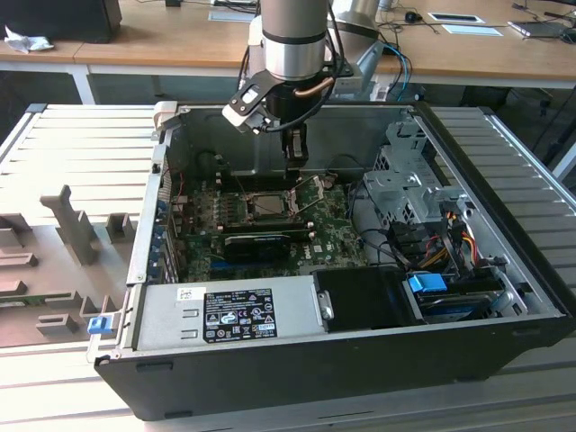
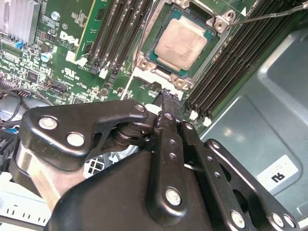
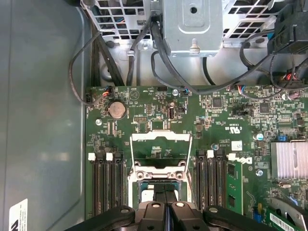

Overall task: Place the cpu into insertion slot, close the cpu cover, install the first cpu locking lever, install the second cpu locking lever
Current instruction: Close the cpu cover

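Claw [image 2: 167,96] fingers are pressed together with nothing between them. In both wrist views the claw hangs close over the edge of the insertion slot [image 2: 219,23], though whether its tip touches anything there cannot be told.

Just beyond the fingertips, the cpu [image 2: 182,42] lies flat in the insertion slot with its pale metal face up, so the first step looks done. In the first wrist view the claw [image 3: 164,202] points toward the cpu cover [image 3: 161,137], which is swung back off the slot, and green board shows through its square window. A thin locking lever [image 2: 269,14] stands free beside the slot, not latched down.

Closing the cover is therefore, by my reading, the step in hand. It calls for the shut fingertips to get behind the cover's free edge and tip it over the cpu without scraping the chip or catching the lever.

Farther out, the green motherboard [image 3: 231,120] carries long black slots on either side of the socket. It sits in the open computer case [image 1: 360,378], which rests on the grey slatted bench [image 1: 90,135].
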Controlling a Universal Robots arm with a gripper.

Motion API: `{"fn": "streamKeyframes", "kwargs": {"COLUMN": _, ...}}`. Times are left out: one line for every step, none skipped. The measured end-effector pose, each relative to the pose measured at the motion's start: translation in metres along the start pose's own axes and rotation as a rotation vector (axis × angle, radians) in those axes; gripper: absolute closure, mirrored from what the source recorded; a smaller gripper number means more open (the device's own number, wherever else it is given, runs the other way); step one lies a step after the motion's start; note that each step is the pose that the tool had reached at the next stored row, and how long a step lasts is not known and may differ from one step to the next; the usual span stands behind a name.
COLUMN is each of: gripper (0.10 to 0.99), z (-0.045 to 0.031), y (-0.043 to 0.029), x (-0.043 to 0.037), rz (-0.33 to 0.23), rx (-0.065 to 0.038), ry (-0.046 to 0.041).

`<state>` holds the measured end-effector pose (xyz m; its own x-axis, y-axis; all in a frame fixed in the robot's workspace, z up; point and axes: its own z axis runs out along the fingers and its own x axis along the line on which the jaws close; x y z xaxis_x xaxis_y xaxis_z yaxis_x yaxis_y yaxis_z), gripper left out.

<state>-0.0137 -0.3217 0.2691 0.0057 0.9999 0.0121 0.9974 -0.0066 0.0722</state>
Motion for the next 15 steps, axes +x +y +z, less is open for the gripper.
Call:
{"fn": "streamKeyframes", "kwargs": {"gripper": 0.98, "z": 0.0001, "y": 0.0013, "x": 0.0, "rz": 0.0, "rx": 0.0, "ry": 0.0}}
{"fn": "streamKeyframes", "kwargs": {"gripper": 0.98, "z": 0.0002, "y": 0.0024, "x": 0.0, "rz": 0.0, "rx": 0.0, "ry": -0.0001}}
{"fn": "streamKeyframes", "kwargs": {"gripper": 0.98, "z": 0.0002, "y": 0.003, "x": 0.0001, "rz": 0.0, "rx": 0.0, "ry": -0.0001}}
{"fn": "streamKeyframes", "kwargs": {"gripper": 0.98, "z": 0.0003, "y": 0.0035, "x": 0.0001, "rz": 0.0, "rx": 0.0, "ry": 0.0}}
{"fn": "streamKeyframes", "kwargs": {"gripper": 0.98, "z": 0.0003, "y": 0.0045, "x": 0.0001, "rz": 0.0, "rx": 0.0, "ry": 0.0}}
{"fn": "streamKeyframes", "kwargs": {"gripper": 0.98, "z": 0.0004, "y": 0.0049, "x": 0.0002, "rz": 0.0, "rx": 0.0, "ry": 0.0}}
{"fn": "streamKeyframes", "kwargs": {"gripper": 0.98, "z": 0.0004, "y": 0.0054, "x": 0.0002, "rz": 0.0, "rx": 0.0, "ry": 0.0}}
{"fn": "streamKeyframes", "kwargs": {"gripper": 0.98, "z": 0.0005, "y": 0.0065, "x": 0.0002, "rz": 0.0, "rx": 0.0, "ry": 0.0}}
{"fn": "streamKeyframes", "kwargs": {"gripper": 0.98, "z": 0.0005, "y": 0.007, "x": 0.0002, "rz": 0.0, "rx": 0.0, "ry": -0.0001}}
{"fn": "streamKeyframes", "kwargs": {"gripper": 0.98, "z": 0.0005, "y": 0.0073, "x": 0.0002, "rz": 0.0, "rx": 0.0, "ry": 0.0}}
{"fn": "streamKeyframes", "kwargs": {"gripper": 0.98, "z": 0.0006, "y": 0.0076, "x": 0.0002, "rz": 0.0, "rx": 0.0, "ry": 0.0}}
{"fn": "streamKeyframes", "kwargs": {"gripper": 0.98, "z": 0.0006, "y": 0.0082, "x": 0.0002, "rz": 0.0, "rx": 0.0, "ry": 0.0}}
{"fn": "streamKeyframes", "kwargs": {"gripper": 0.98, "z": 0.0006, "y": 0.0087, "x": 0.0002, "rz": 0.0, "rx": 0.0, "ry": 0.0}}
{"fn": "streamKeyframes", "kwargs": {"gripper": 0.98, "z": 0.0007, "y": 0.0091, "x": 0.0002, "rz": 0.0, "rx": 0.0, "ry": -0.0001}}
{"fn": "streamKeyframes", "kwargs": {"gripper": 0.98, "z": 0.0007, "y": 0.0097, "x": 0.0002, "rz": 0.0, "rx": 0.0, "ry": 0.0}}
